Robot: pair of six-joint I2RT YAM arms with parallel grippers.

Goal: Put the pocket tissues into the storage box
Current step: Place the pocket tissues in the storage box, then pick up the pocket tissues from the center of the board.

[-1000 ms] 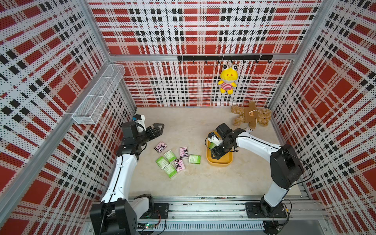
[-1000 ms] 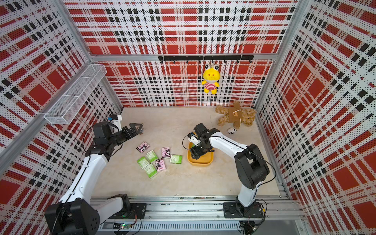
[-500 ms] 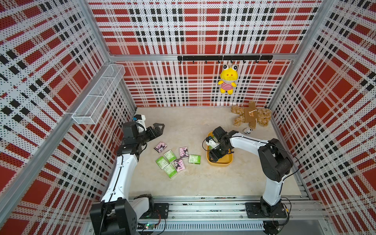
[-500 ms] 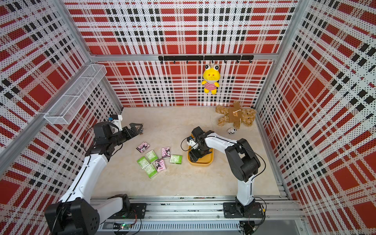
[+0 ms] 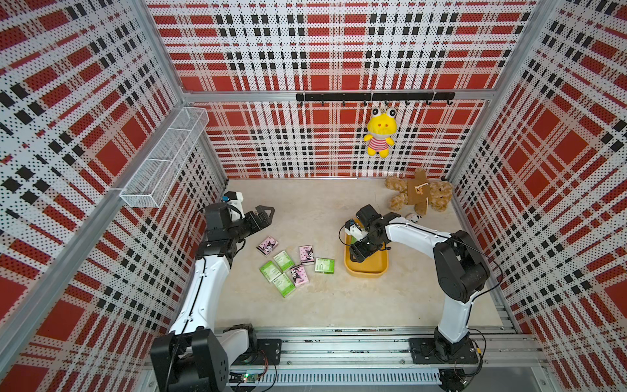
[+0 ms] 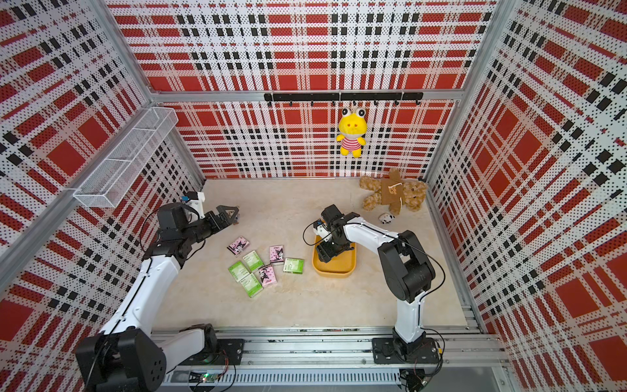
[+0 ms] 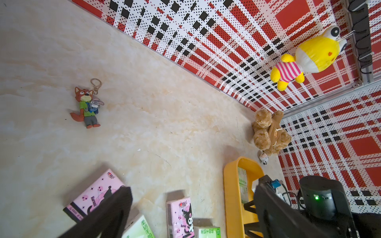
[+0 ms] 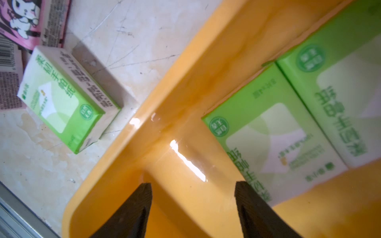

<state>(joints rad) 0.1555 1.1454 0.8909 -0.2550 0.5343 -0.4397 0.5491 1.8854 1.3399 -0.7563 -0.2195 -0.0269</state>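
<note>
Over on the right half of the worktop (image 5: 322, 312), the right hand (image 8: 192, 185) hangs low inside the box (image 5: 368, 270), tips aimed at the orange floor. Its two black fingers (image 8: 134, 208) stand apart with nothing between them, so it's open and empty. Two green packs (image 8: 274, 140) lie flat in the box right by it, side by side and touching each other. From the top views they're mostly hidden under the arm.

Seven more packs sit loose on the worktop just left of the box, four green and three pink, in a messy little cluster. The closest is a green one (image 5: 324, 265), just beside the box rim with a small gap.

The left hand (image 5: 264, 214) hovers off the worktop toward the back left, beyond the farthest pink pack (image 5: 267, 245), touching nothing. It's wide open: the top views catch it side-on, but its wrist cam shows both fingers far apart.

Other stuff: a fox keychain (image 7: 87, 105) lies on the worktop near the left hand, a teddy (image 5: 419, 195) is slumped in the back right corner with a tiny black-and-white toy (image 5: 412, 217) beside it, a yellow plush (image 5: 380, 132) hangs on the back wall, and a wire basket (image 5: 163, 163) is mounted on the left wall.
</note>
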